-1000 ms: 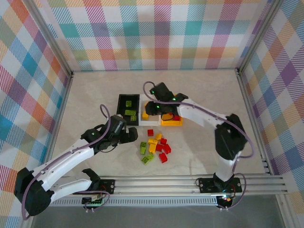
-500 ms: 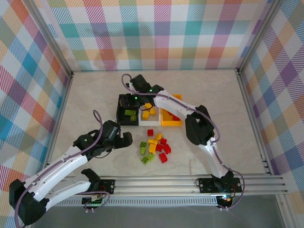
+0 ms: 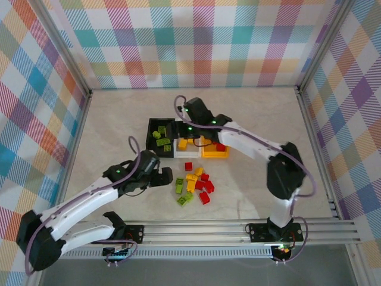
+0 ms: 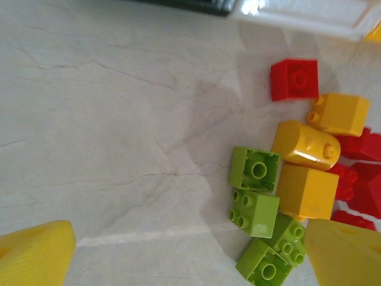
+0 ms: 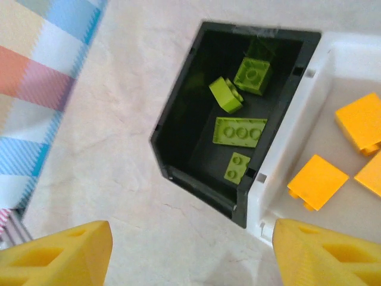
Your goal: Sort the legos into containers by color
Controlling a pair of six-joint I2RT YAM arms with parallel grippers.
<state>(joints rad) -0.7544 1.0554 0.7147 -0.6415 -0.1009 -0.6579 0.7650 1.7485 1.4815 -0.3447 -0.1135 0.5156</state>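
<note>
Legos heaped loose on the worktop, right by the left fingers. Those fingers spread wide, nothing between the yellow tips, low over the pale veined surface at the edge of the heap. Closest in, four lime green bricks bunched and touching, the lowest clear of both tips. Next out, three yellow bricks pressed against the green ones. Then a single red brick a little apart, and more red pieces along the heap's far side. Right fingers also wide apart and empty, up above the near corner of the black bin. Inside that bin, four lime green pieces: one long flat plate, three smaller bricks around it. White bin side by side with the black one, walls touching, yellow bricks lying on its floor. From overhead, orange-yellow bin hard against the white bin's other side, a red brick in it. All three bins in one row near the middle of the worktop, loose heap between that row and the arm bases. Checked cloth walls all round.
</note>
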